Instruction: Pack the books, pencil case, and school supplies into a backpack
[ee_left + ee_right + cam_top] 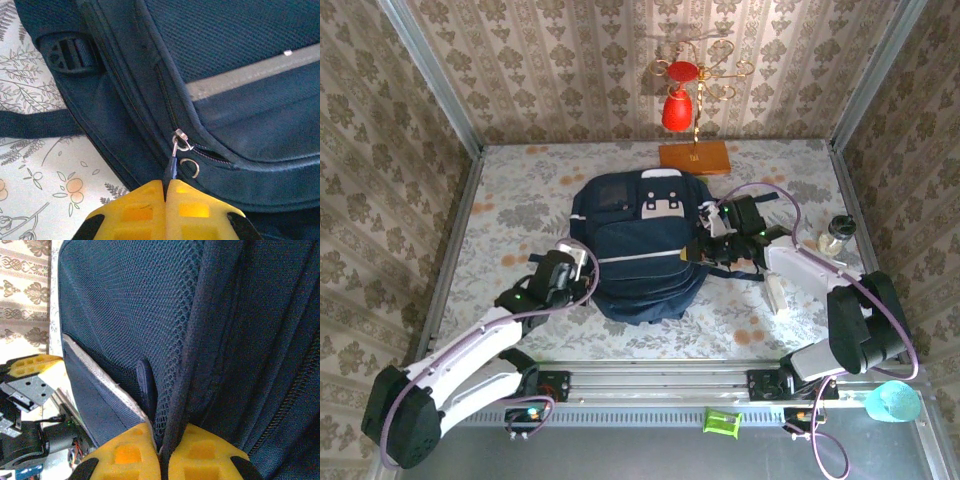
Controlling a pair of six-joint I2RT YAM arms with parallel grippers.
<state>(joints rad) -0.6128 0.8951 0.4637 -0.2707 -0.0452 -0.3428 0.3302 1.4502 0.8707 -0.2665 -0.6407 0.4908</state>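
Navy backpack (638, 262), left gripper (165, 186) at its 9 o'clock — jaws pinched on the zip pull (173, 166), right gripper (161, 439) at 3 o'clock — jaws clamped on a side seam (182, 365).

Top view: even diffuse light from above, soft shadow under the backpack (640, 250), pale table (520, 200) slightly washed out. Left wrist: fabric weave sharp, grey strip (240, 75) catches glare, left gripper (165, 190) glows translucent, soft-focus. Right wrist: mesh crisp, right gripper (161, 447) blurred, wallpaper (25, 290) upper left blown out.
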